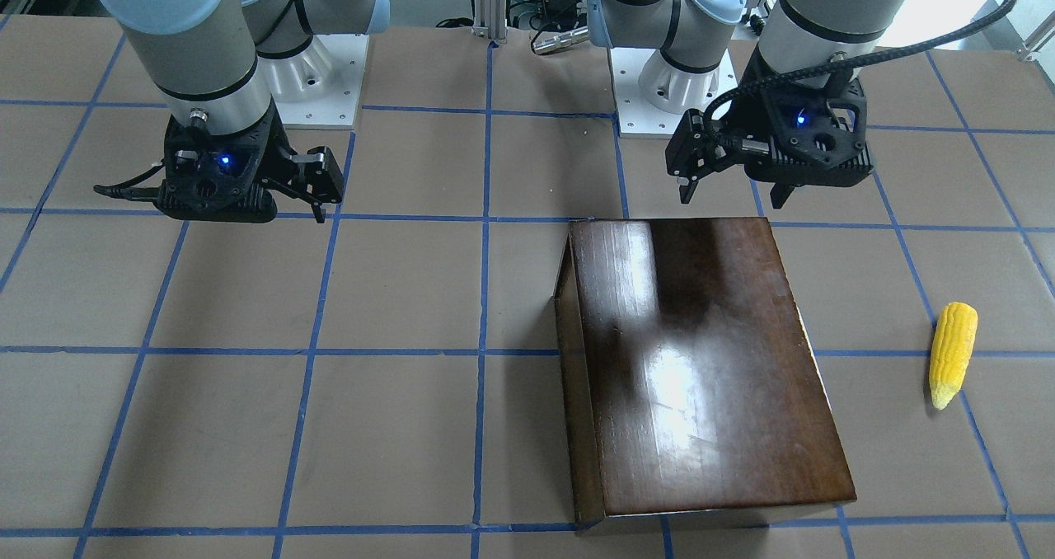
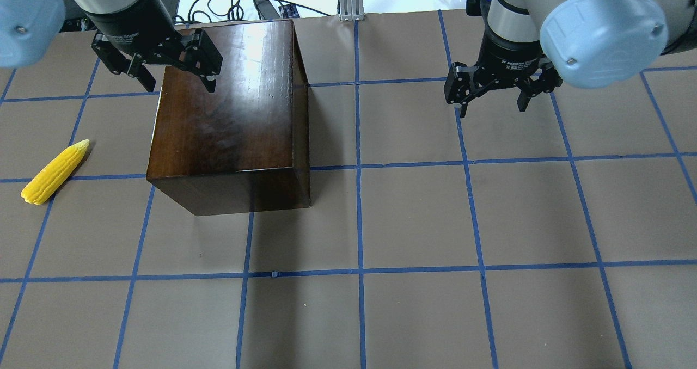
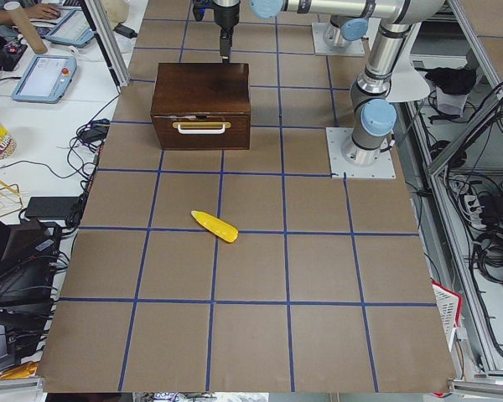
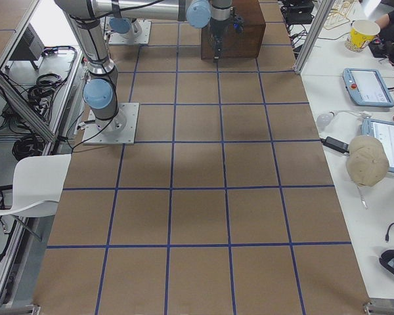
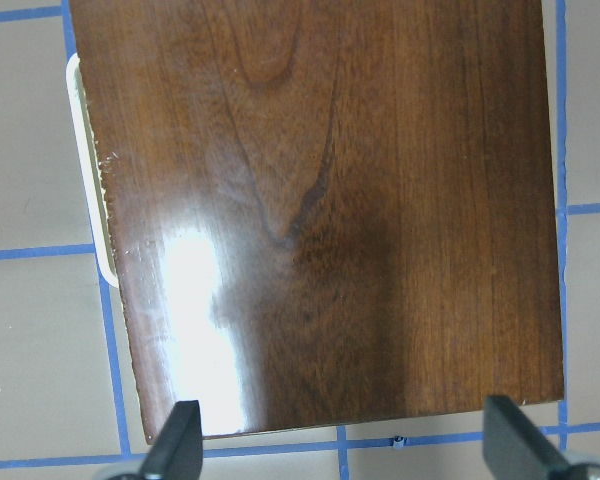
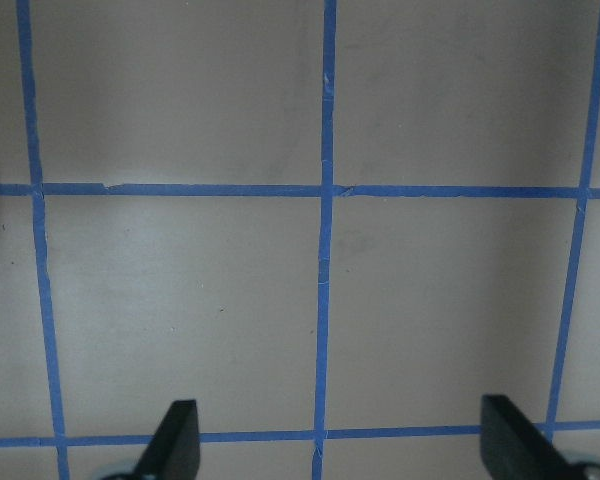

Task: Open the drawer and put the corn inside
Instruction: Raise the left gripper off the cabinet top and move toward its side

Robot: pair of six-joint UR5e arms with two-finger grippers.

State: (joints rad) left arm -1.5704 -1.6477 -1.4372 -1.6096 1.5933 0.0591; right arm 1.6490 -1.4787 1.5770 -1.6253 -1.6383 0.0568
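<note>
The corn (image 2: 54, 172) lies on the table (image 2: 414, 222) at the far left, apart from the glossy dark-brown box (image 2: 228, 108), with its pointed tip facing away from the robot. The drawer (image 3: 235, 130) sits fully shut in the box. Its front, with a cream handle (image 3: 201, 127), faces the corn's side. The left pincer (image 2: 175, 78) hangs above the box top, fingers spread wide and holding nothing. The right pincer (image 2: 493, 106) hovers over bare table well to the right, also spread and empty.
</note>
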